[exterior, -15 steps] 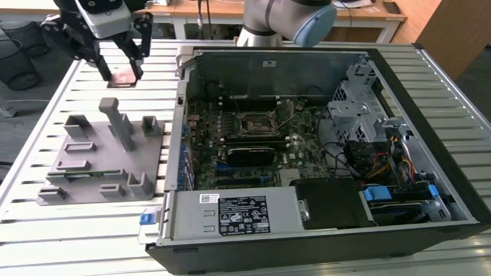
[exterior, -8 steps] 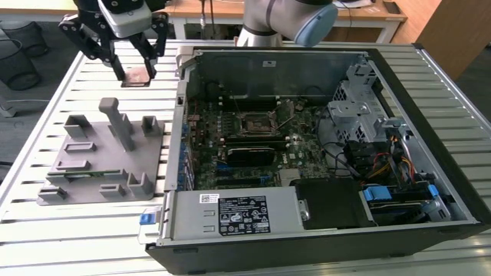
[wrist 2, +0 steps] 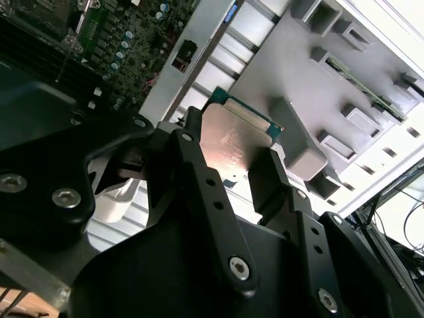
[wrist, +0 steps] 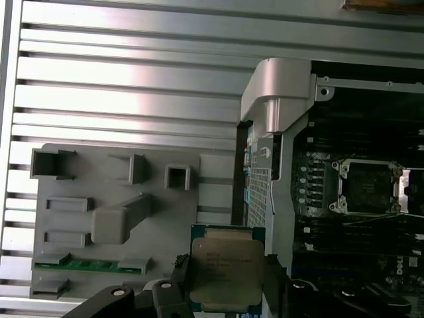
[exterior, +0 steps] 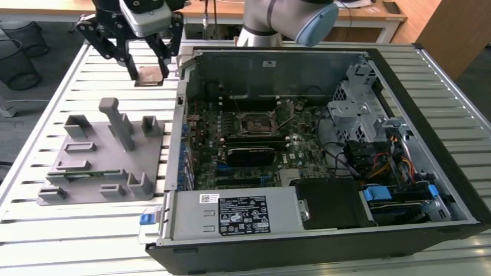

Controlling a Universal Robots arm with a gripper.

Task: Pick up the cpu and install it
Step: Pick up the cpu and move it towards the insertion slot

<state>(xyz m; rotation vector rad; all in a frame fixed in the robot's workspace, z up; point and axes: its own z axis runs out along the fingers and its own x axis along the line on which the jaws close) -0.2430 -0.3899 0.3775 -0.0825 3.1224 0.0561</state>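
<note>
Hanging over the slatted table, the gripper clamps its fingers on the cpu (silvery top visible), near the grey holder and the open computer case.

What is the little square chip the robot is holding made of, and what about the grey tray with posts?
The cpu, pinched between the fingers, seems to have a pale silvery metal top, because it has a soft shine that catches the light. Its thin green edge is probably circuit board. The grey holder looks like dull plastic: it is an even grey with no shine and has chunky moulded posts.
</note>
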